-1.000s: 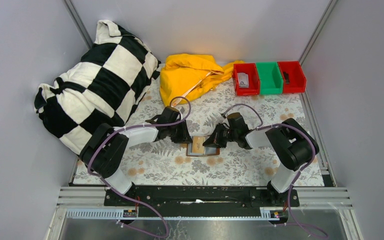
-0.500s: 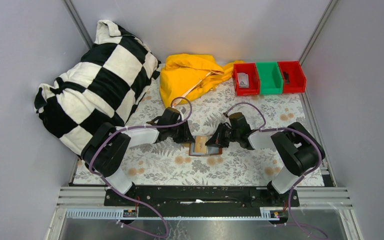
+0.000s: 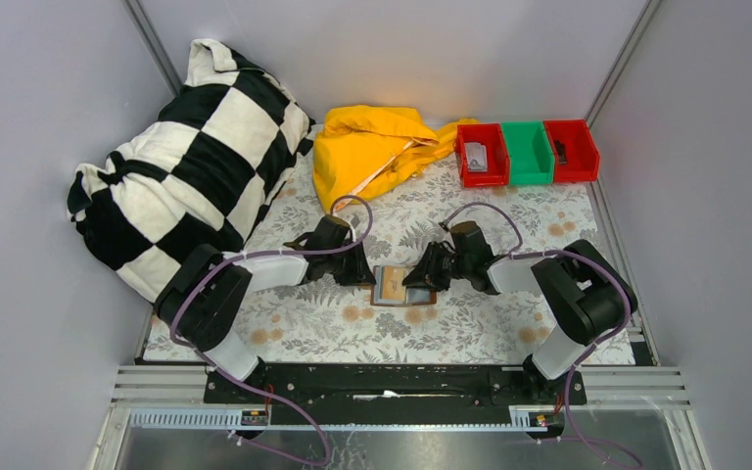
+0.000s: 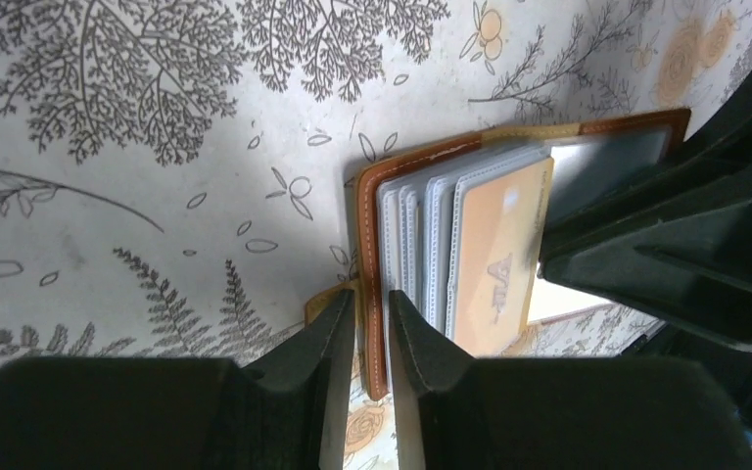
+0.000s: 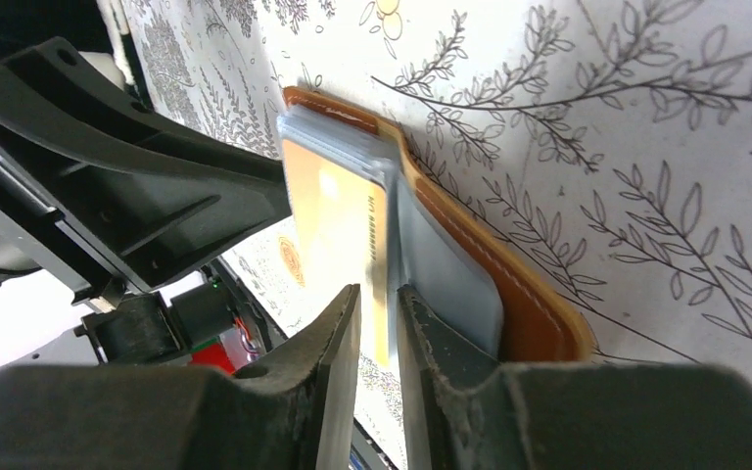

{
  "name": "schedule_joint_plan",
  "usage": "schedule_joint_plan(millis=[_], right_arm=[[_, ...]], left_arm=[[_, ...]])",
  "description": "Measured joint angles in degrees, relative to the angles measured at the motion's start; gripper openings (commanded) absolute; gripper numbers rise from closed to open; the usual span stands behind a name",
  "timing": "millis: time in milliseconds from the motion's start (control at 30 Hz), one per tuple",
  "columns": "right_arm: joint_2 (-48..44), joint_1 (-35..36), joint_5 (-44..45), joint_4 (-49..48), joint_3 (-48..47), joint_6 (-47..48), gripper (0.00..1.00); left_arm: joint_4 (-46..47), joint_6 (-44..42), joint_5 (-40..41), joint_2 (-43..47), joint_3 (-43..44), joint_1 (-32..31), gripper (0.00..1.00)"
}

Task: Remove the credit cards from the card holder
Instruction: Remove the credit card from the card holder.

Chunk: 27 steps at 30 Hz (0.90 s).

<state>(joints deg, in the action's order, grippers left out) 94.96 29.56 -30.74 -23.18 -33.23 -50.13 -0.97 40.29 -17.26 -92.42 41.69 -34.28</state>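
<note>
The card holder [image 3: 393, 286], a brown bifold with grey inner pockets, lies open on the floral tabletop between both arms. My left gripper [image 4: 372, 304] is slightly open at its brown cover edge [image 4: 369, 225] from the left. A tan credit card [image 4: 499, 257] stands partly out of the grey pockets. In the right wrist view, that credit card [image 5: 338, 211] has its edge between the fingers of my right gripper [image 5: 379, 294]. The jaws stand slightly apart, with a thin gap beside the card. From above, the left gripper [image 3: 365, 275] and right gripper [image 3: 414, 283] flank the holder.
A black-and-white checked pillow [image 3: 186, 157] fills the back left and a yellow cloth [image 3: 377, 147] lies behind the arms. Two red bins [image 3: 480, 154] [image 3: 570, 149] and a green bin [image 3: 527, 152] stand at the back right.
My right gripper's jaws have parted a little around the tan card's edge. The left gripper has drifted slightly left.
</note>
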Motion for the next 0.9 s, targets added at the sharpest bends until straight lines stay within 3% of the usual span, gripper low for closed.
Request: schedule_joint_plan(millis=[433,900], right_arm=[[0.94,-0.76,-3.48,-8.24,3.3,-5.66,0.28],[1.09,-1.09,-3.41,-8.41,3.3,-5.64,0.28]], left_arm=[[-5.4,0.11,0.63,8.44,-3.45,-0.87,0.35],[-6.25,0.09,1.73,5.44,1.11,-2.97,0.36]])
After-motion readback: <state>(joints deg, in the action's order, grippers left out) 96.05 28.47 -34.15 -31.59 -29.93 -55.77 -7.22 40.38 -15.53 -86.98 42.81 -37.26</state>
